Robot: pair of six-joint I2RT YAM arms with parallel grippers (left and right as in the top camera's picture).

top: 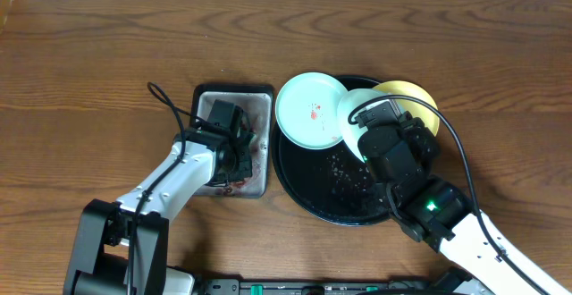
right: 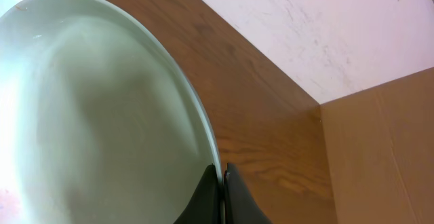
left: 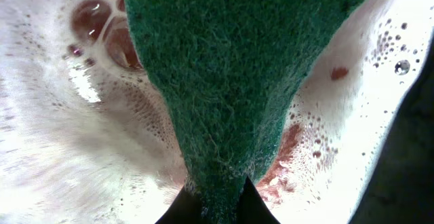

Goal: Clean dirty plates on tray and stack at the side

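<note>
Left of the black tray, the left hand clenches a green scouring pad, seemingly in foamy water. The right hand pinches the rim of a pale-blue plate above that tray's far edge.

overhead: left hand sits over the grey tray, so i can't see its fingertips or most of the tray floor. right arm covers the right side of the black tray, much of the yellow plate and part of a pale plate, then runs off the bottom-right edge. left wrist: green scrub pad is cut by the top edge and hides whatever's beneath. foam is blurred. dark shape at the right edge, can't identify. right wrist: blue plate is cut off left and bottom, and the red mark in the corner is too cropped to read. right hand shows only its tips.
</note>
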